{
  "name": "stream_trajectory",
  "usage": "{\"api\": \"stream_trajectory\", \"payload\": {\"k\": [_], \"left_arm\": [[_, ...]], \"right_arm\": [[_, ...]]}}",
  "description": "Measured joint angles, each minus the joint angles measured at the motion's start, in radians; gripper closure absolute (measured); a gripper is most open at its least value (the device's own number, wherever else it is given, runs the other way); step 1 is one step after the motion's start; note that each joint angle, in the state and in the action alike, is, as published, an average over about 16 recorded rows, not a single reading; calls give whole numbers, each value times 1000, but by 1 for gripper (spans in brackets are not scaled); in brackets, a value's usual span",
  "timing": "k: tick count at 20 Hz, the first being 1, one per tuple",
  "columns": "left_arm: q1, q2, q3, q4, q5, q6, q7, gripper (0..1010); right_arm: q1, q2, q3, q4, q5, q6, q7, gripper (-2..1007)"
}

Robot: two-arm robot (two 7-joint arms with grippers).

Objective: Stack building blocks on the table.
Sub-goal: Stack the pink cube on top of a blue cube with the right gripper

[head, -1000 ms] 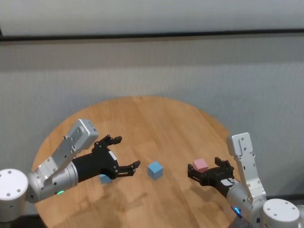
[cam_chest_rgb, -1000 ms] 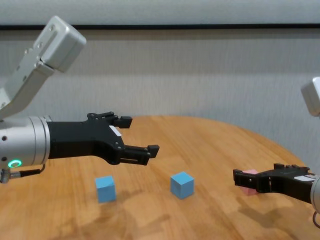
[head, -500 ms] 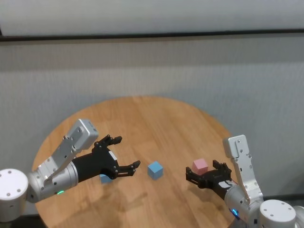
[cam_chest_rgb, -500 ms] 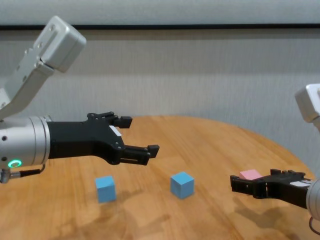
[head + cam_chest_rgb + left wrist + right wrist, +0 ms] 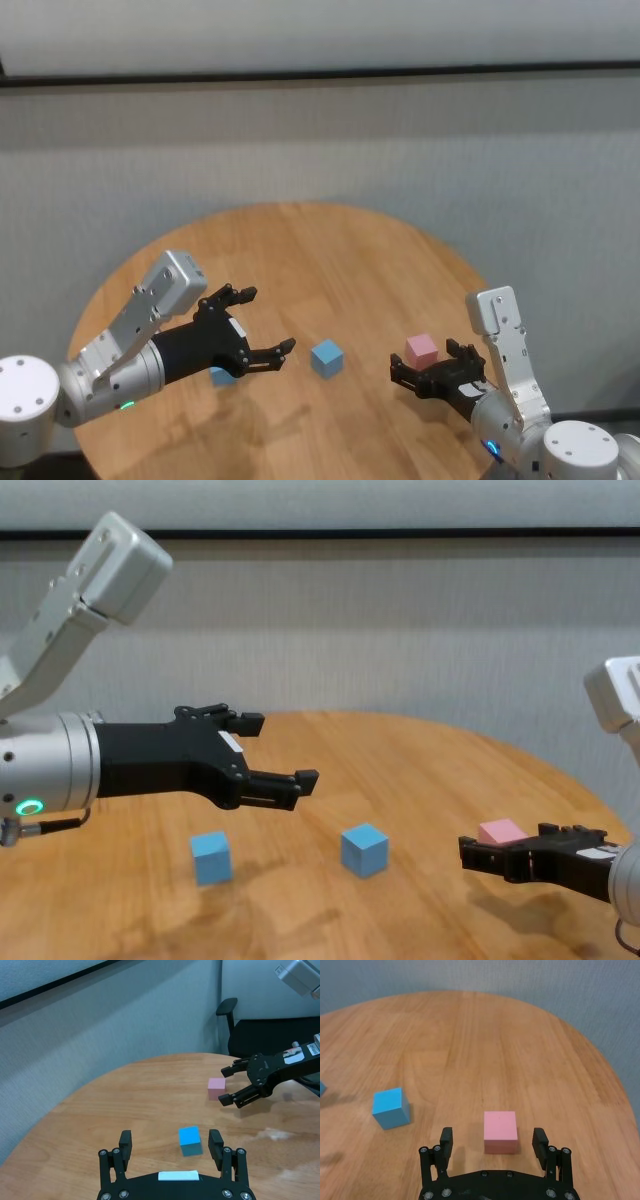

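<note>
- The left pincer is wide open, holding nothing, up over the table at about 8 o'clock.
- One blue block sits under it; another sits near the middle.
- The right pincer is wide open, just in front of the pink block at 4 o'clock.

Setting: office-type room. Evidence: grey fabric partition wall behind a round wooden bench; dark trim strip along the wall. Black swivel office chair beside the bench.
</note>
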Motion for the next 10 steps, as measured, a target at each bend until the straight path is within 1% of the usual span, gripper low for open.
{"api": "stream_trajectory", "payload": {"k": [10], "left_arm": [[0, 0, 0, 0, 0, 0, 0, 7]], "right_arm": [[13, -21, 14, 37, -22, -13, 14, 0]]}}
